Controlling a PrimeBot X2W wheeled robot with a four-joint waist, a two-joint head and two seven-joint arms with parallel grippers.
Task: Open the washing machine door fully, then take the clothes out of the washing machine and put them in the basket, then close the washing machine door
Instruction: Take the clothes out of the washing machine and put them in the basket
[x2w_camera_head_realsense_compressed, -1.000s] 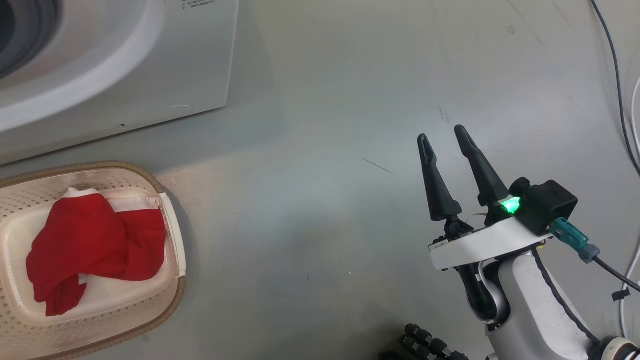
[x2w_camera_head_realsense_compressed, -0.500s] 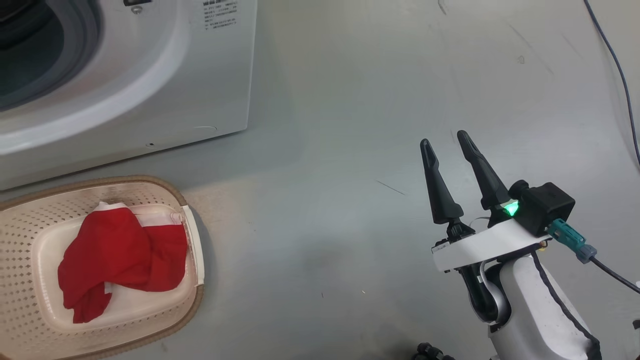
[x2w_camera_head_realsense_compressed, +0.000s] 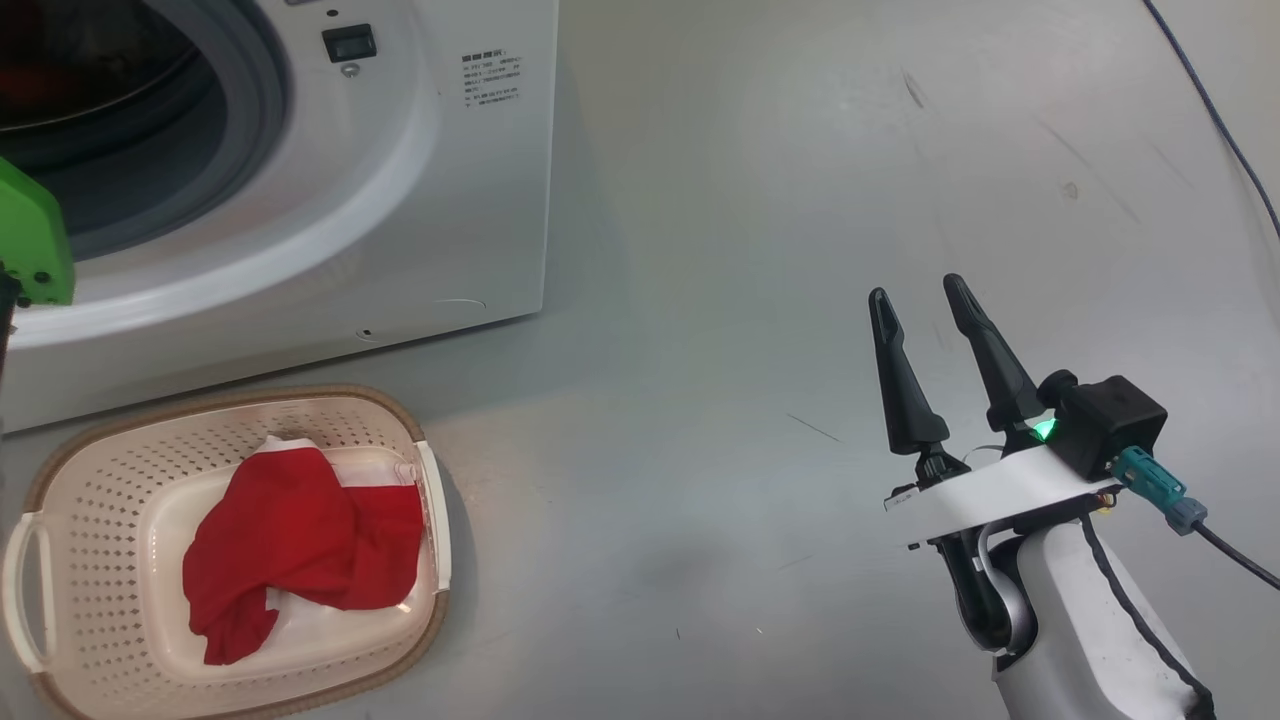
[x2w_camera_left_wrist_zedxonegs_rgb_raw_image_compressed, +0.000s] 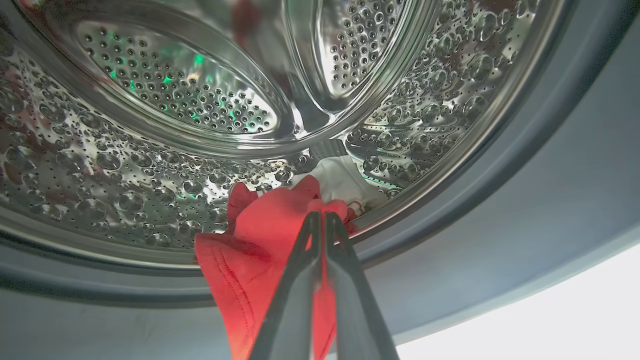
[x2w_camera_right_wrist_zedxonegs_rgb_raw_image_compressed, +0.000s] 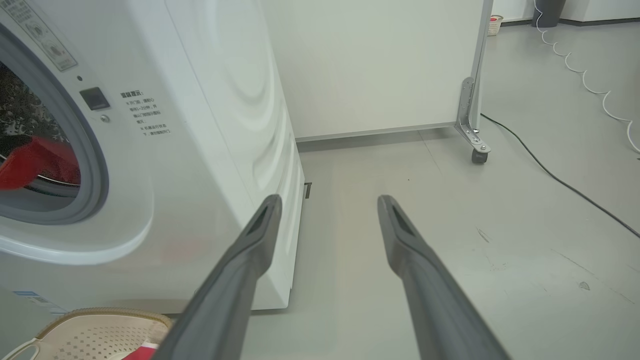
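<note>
**Now: left claw pinches red cloth at the drum's lip**

Inside the big white front-loading washing machine (x2w_camera_head_realsense_compressed: 450, 200), the left claw (x2w_camera_left_wrist_zedxonegs_rgb_raw_image_compressed: 320, 216) has its two dark fingers pressed together on a bright red fabric garment with a white panel (x2w_camera_left_wrist_zedxonegs_rgb_raw_image_compressed: 260, 235). The cloth lies at the bottom front edge of the perforated steel drum (x2w_camera_left_wrist_zedxonegs_rgb_raw_image_compressed: 150, 165) and drapes outward over the grey rubber rim (x2w_camera_left_wrist_zedxonegs_rgb_raw_image_compressed: 525, 200) beneath the fingers. Its white part sits just beyond the fingertips, deeper in the drum.

The right claw (x2w_camera_head_realsense_compressed: 916, 290) hangs over the bare grey floor (x2w_camera_head_realsense_compressed: 700, 300), well apart from the machine's right front corner, with its fingers spread wide and nothing between them.

On the floor before the machine's front stands a small cream plastic basket with perforated sides and a brown rim (x2w_camera_head_realsense_compressed: 300, 392). A second crumpled red garment (x2w_camera_head_realsense_compressed: 290, 540) lies in its bottom, toward the right-hand wall.
</note>
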